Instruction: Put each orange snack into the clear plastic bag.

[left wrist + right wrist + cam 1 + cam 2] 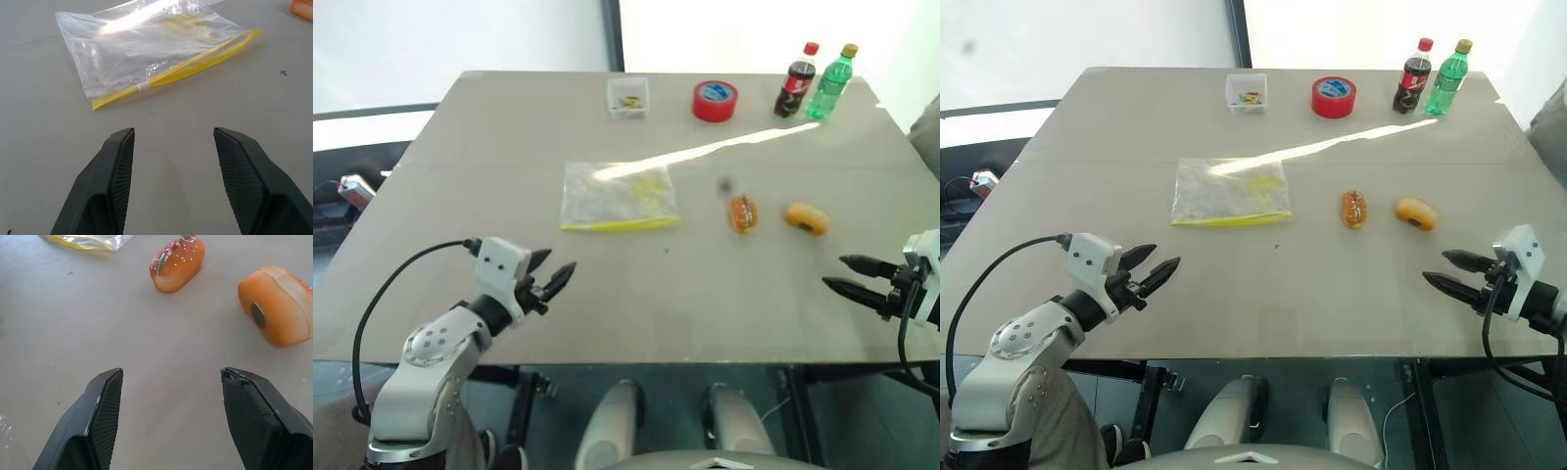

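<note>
Beyond the clear plastic bag (156, 54), orange snack (302, 7) cut off.

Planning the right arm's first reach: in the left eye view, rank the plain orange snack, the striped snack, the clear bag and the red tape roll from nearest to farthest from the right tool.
From the right tool:
1. Plain orange snack, just ahead of it, toward the table's middle.
2. Striped snack, beside the plain one, toward the bag.
3. Red tape roll, at the far edge.
4. Clear bag, left of centre.

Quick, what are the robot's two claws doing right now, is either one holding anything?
Left gripper: open, holding nothing, above the table.
Right gripper: open, holding nothing, above the table.
</note>
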You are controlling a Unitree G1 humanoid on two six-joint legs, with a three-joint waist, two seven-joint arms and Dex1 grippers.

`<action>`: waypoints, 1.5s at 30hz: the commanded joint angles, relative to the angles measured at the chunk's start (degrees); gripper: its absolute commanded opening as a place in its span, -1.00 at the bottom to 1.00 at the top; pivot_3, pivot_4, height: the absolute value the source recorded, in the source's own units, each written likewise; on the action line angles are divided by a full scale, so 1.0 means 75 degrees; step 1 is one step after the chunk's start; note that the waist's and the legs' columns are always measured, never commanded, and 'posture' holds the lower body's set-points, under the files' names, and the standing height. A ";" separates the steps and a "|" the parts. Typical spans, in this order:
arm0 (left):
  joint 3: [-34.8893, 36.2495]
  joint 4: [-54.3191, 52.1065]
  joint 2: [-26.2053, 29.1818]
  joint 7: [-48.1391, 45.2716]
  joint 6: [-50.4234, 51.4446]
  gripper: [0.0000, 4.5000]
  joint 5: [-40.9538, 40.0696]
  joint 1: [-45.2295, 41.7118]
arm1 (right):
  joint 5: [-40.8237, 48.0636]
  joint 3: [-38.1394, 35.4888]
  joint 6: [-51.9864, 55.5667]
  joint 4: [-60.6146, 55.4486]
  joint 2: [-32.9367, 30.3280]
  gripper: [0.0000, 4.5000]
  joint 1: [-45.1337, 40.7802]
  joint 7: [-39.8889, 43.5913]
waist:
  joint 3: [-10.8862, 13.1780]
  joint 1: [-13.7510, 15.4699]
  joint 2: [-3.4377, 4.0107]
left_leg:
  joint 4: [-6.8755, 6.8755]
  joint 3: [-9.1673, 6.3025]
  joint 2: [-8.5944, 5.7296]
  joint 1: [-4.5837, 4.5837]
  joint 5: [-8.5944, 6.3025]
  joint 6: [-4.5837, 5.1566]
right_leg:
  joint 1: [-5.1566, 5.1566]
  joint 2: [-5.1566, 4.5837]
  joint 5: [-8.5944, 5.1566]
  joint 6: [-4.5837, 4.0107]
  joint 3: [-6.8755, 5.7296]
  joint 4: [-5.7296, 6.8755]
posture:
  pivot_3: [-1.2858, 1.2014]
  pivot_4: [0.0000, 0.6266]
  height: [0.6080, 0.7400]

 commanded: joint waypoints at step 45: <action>-0.0229 0.1367 0.0156 -0.0252 -0.0370 0.21 0.0075 -0.0982 | -0.0434 0.0577 -0.1156 -0.1816 0.0020 0.44 -0.0252 -0.0181 | -0.0001 -0.0007 0.0002 | 0.0000 -0.0002 0.0000 0.0001 0.0000 0.0000 | 0.0000 0.0003 0.0003 0.0007 -0.0004 0.0000 | 0.03 -0.52 1.00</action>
